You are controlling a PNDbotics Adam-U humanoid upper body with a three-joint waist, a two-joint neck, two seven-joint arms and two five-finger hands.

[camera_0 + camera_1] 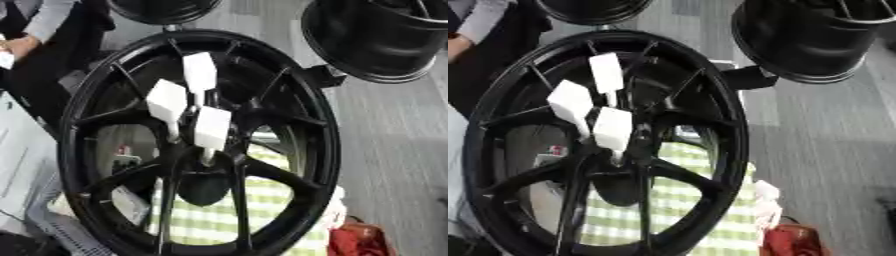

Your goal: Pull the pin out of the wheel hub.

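Three white-headed pins (pixel 212 127) stand in the centre of the black wheel hub (pixel 201 145); stiff and light, each is best gripped by its blocky head. Neither robot hand is visible, fingers untellable.

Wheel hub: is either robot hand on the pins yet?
No. Three white-handled pins stick out of the wheel hub, and no hand shows in either view.

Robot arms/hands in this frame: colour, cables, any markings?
Nothing to report: neither arm nor hand shows in either eye view. The frame holds the black spoked wheel hub with white block-headed pins standing near its centre.
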